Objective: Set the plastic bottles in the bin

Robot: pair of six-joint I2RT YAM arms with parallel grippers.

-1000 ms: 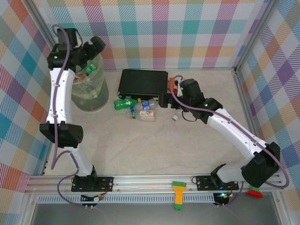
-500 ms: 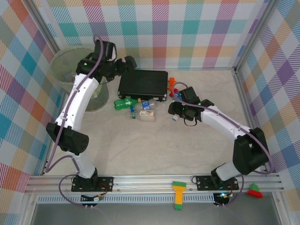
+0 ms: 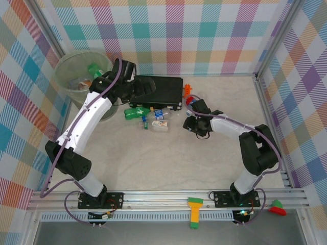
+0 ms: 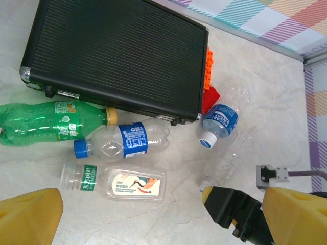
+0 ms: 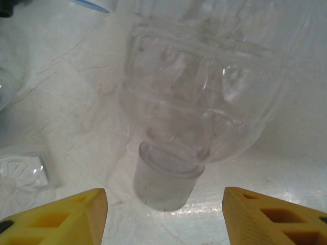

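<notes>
I have the right gripper (image 5: pixel 163 204) with jaws closing, and a clear bottle (image 5: pixel 199 102) lies on the surface, cap toward them. The left gripper (image 4: pixel 163 219) hangs with jaws wide over a green bottle (image 4: pixel 46 122) beside the black case (image 4: pixel 117 51).

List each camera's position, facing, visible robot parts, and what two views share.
Top external: above, behind the bases, looking down at the table; left arm, right arm, bin.
Left wrist: over the table, facing down at the green bottle; left gripper's fingers at bottom.
Right wrist: low, facing a clear bottle's cap; right gripper's fingers either side.
Shared: top external and left wrist both show the black case.
</notes>
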